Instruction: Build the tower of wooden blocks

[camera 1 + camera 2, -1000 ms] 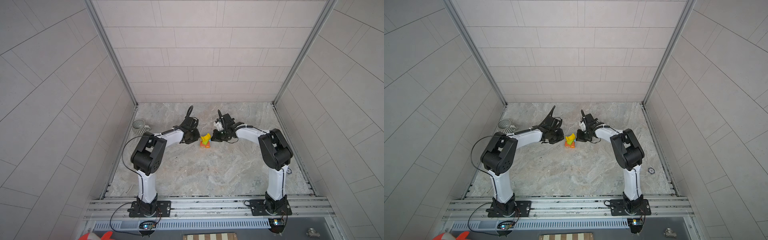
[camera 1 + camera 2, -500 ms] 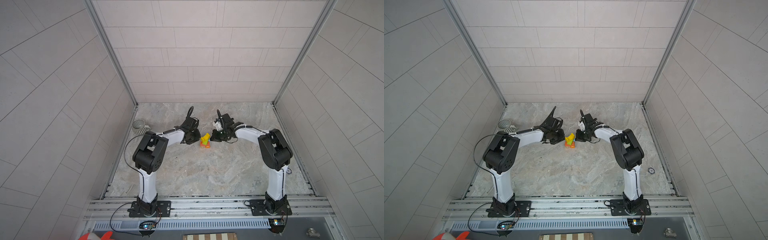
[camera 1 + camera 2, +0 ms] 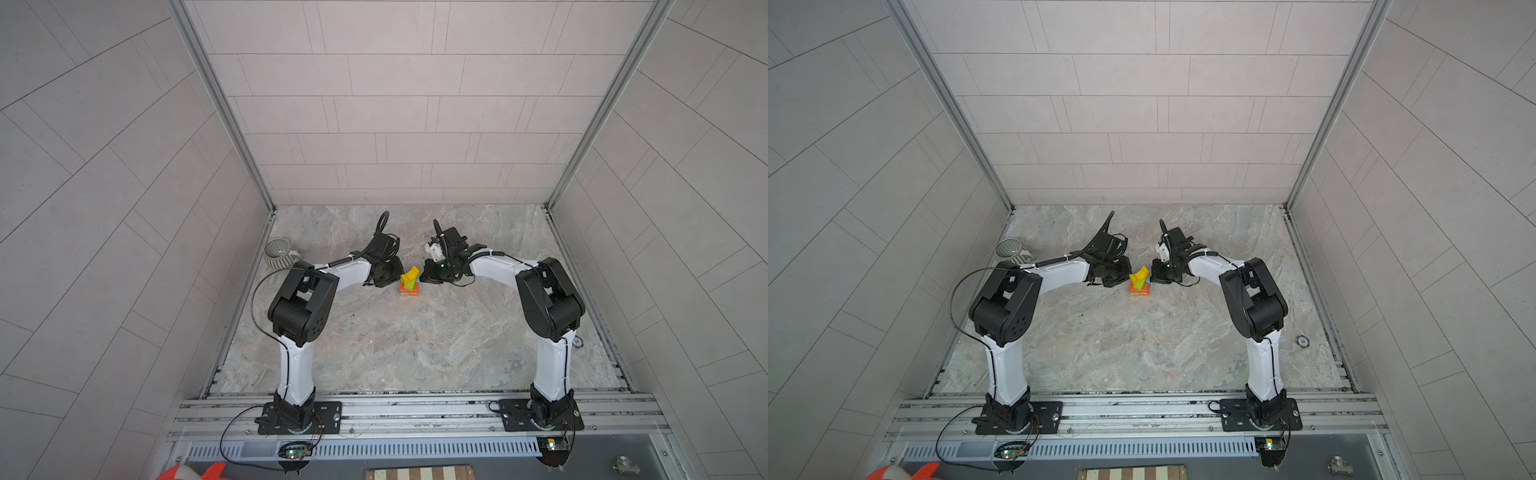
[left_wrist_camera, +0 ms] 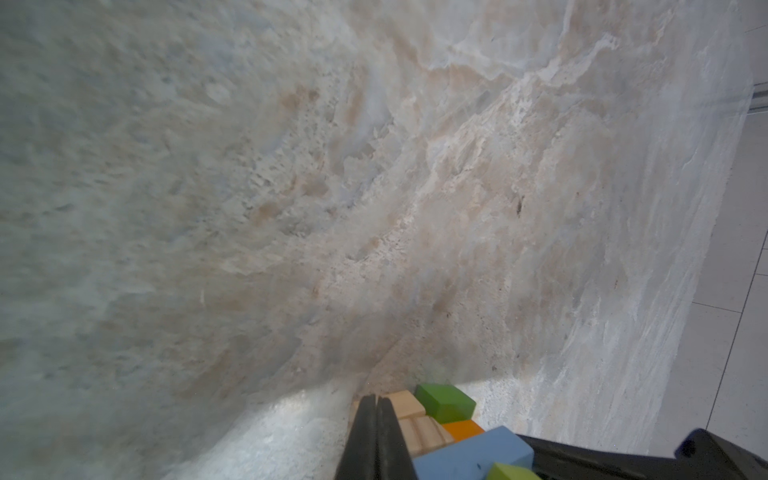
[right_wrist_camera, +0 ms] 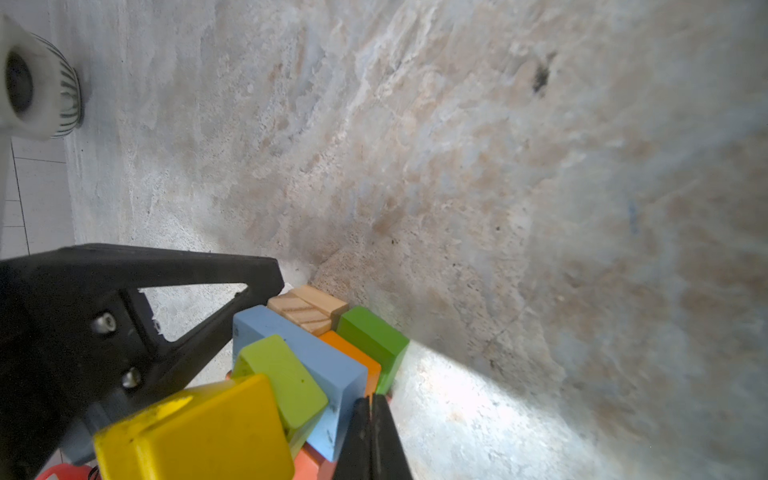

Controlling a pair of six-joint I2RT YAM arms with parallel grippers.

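Item: wood block tower (image 3: 410,282). Located near the middle of the desk (image 3: 415,353), somewhat toward its far edge, between the two arms. Standing, several tiers high.

Composition, as far as visible:
- pink-red base (image 5: 309,465) at the bottom
- tan block (image 5: 309,309), dark green block (image 5: 372,340) and orange block (image 5: 353,359) low down
- blue block (image 5: 299,370) laid across these
- lime green block (image 5: 282,380) above
- yellow arch piece (image 5: 191,428) on top

Condition: top askew. Yellow arch piece tilted in both top views; lime and blue tiers skewed against the lower ones.

Tool, left gripper (image 4: 376,401): fully closed, nothing held. Tips just beside the tan block on the tower's left flank; contact not determinable.

Tool, right gripper (image 5: 371,401): fully closed, nothing held. Tips just beside the blue block on the right flank; contact not determinable.

Also present: grey ribbed mug (image 3: 279,253), near the desk's left edge, well apart from the tower.

Change over the last second: almost none. Tower unmoved, same shape. Both grippers closed throughout, on the same flanks. Only a slight shift of the left arm at the elbow.

Assessment: stacking apparently complete, no loose blocks seen on the desk. Probably squaring or steadying with closed tips. Risk of toppling the tilted arch with any sideways nudge; slow, level withdrawal advised.
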